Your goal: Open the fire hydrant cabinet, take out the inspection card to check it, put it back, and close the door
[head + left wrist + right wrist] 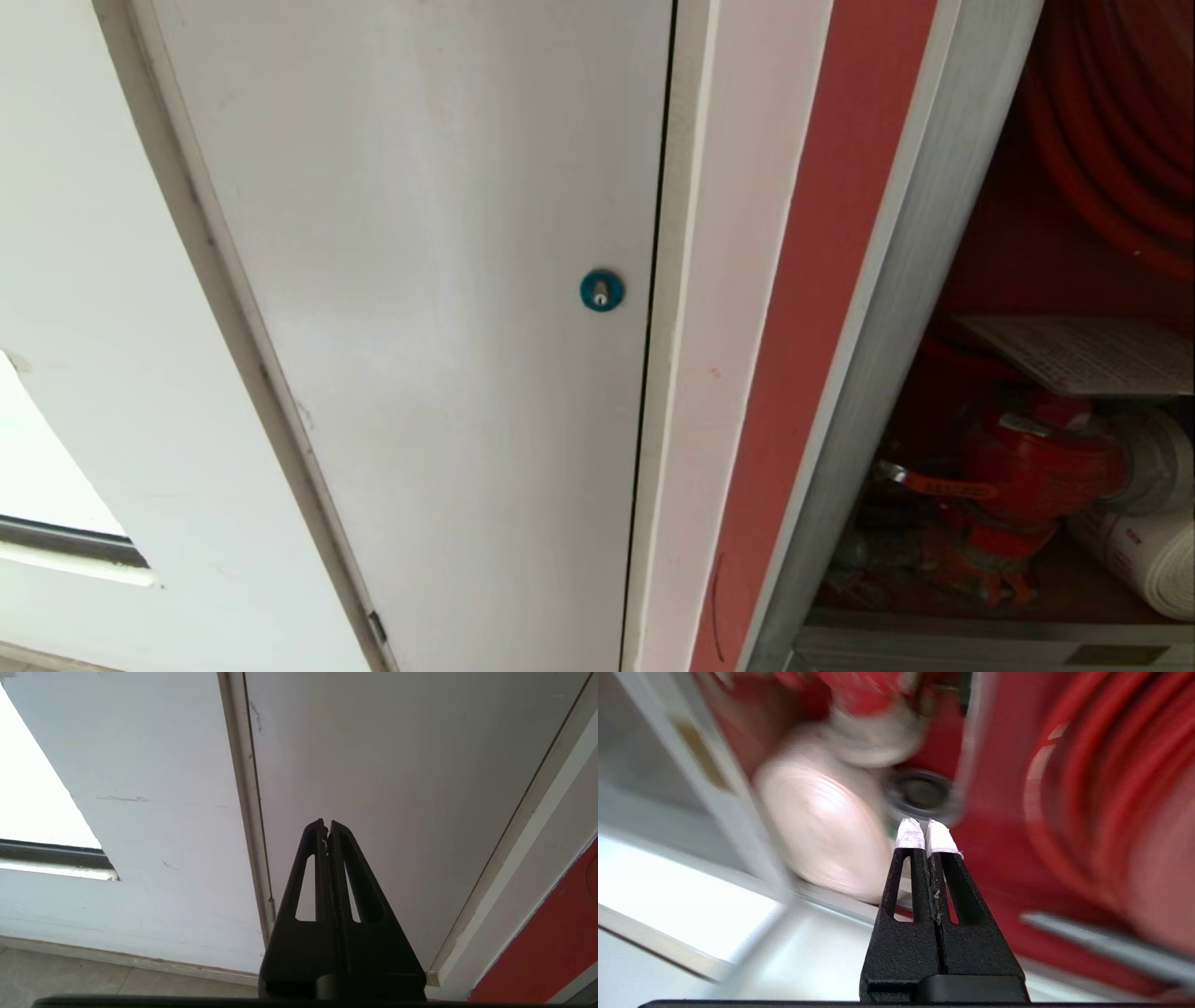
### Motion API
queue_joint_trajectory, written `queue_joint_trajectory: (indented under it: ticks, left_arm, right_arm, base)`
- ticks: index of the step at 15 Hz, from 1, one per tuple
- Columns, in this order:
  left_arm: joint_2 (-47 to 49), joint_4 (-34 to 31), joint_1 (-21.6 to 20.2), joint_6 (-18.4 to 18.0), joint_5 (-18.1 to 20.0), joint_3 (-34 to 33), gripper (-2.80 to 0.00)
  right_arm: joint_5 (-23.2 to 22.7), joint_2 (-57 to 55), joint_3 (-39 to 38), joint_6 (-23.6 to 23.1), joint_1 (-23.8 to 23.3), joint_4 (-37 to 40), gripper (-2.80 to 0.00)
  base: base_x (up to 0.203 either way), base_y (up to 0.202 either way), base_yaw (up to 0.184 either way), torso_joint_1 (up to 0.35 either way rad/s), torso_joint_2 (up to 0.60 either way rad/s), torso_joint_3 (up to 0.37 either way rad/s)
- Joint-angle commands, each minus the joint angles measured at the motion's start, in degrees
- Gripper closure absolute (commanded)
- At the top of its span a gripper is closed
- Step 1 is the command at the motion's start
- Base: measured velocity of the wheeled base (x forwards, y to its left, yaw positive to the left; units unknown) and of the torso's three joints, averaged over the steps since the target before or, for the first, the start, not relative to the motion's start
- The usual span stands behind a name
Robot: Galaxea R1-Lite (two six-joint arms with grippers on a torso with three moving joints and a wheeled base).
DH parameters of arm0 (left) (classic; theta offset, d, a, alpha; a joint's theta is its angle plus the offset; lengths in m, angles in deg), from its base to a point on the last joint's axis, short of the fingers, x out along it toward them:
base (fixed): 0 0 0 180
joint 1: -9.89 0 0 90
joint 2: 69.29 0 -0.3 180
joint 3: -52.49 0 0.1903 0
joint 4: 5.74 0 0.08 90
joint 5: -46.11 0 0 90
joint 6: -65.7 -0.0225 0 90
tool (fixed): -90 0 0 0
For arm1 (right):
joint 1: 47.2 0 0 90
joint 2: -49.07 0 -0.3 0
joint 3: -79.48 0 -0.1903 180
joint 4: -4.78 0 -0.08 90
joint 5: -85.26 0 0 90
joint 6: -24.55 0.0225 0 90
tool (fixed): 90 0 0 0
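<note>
The fire hydrant cabinet (868,373) stands open at the right of the head view, with a silver frame and red lining. Inside it are a red hose coil (1111,121), a red hydrant valve (1027,467) and a white printed sheet, the inspection card (1083,355), lying above the valve. The cabinet's door is out of view. My right gripper (926,833) is shut with nothing in it and points into the cabinet, near a round coupling (922,793) and the hose coil (1111,788). My left gripper (326,826) is shut and empty, parked facing a white panel.
A plain white panel door (420,280) with a round blue lock (601,290) fills the middle of the head view. A rolled white hose (1139,551) lies at the cabinet's lower right. A wall opening (47,467) and a tiled floor (70,975) are at the left.
</note>
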Motion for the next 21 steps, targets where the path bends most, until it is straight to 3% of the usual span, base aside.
queue_joint_trajectory:
  ticks: [1,7,9,13,15,21]
  left_arm:
    - [0.0,0.0,0.0,0.0,0.0,-0.4,0.0]
    - [0.1,0.0,0.0,0.0,0.0,-0.4,0.0]
    - [0.1,0.0,0.0,0.0,0.0,-0.4,0.0]
    - [0.1,0.0,0.0,0.0,0.0,-0.4,0.0]
    - [0.0,0.0,0.0,0.0,0.0,-0.4,0.0]
    - [0.1,0.0,0.0,0.0,0.0,-0.4,0.0]
  right_arm:
    - [2.0,1.9,-3.3,10.2,5.1,0.1,0.0]
    - [4.8,8.4,-14.0,46.7,17.5,-3.4,0.0]
    - [4.1,14.4,-17.3,54.8,18.2,-4.7,0.0]
    - [-0.1,24.8,-23.4,76.8,18.7,-8.6,0.0]
    - [-0.5,29.2,-27.5,83.3,20.0,-13.9,0.0]
    - [-0.2,39.0,-40.0,95.7,20.9,-22.7,0.0]
  base:
    - [0.0,0.0,0.0,0.0,0.0,0.0]
    - [0.0,0.0,0.0,0.0,0.0,0.0]
    - [0.0,0.0,0.0,0.0,0.0,0.0]
    - [0.0,0.0,0.0,0.0,0.0,0.0]
    - [0.0,0.0,0.0,0.0,0.0,0.0]
    - [0.0,0.0,0.0,0.0,0.0,0.0]
